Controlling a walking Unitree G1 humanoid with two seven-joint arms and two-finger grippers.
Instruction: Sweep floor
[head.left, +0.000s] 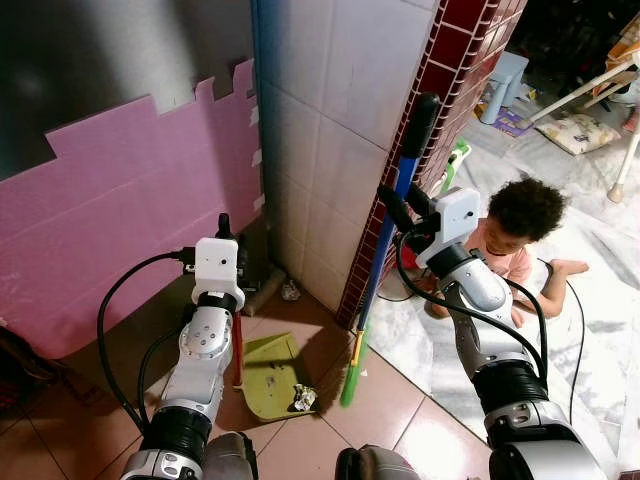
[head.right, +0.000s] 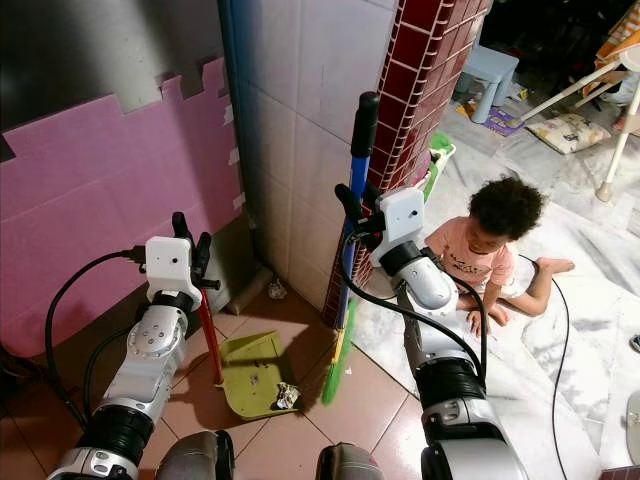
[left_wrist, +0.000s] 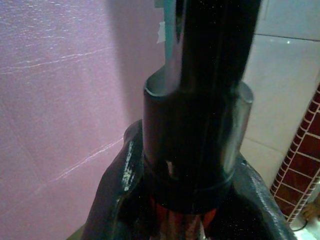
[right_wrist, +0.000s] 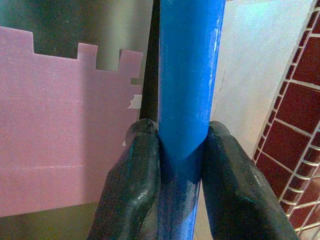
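Head eyes look down (wrists close-up) at floor (head.left: 300, 330).

Blue-handled broom (head.left: 385, 240) upright, bristles on floor; green dustpan (head.left: 268, 375) holds crumpled paper (head.left: 303, 398).

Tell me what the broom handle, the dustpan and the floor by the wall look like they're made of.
Broom handle: smooth blue shaft, probably coated metal or plastic, with a faint sheen; black grip at its top.
Dustpan: matte green, looks like moulded plastic, on a red stick with a black cap.
Floor: glazed reddish-brown tiles with visible grout lines.
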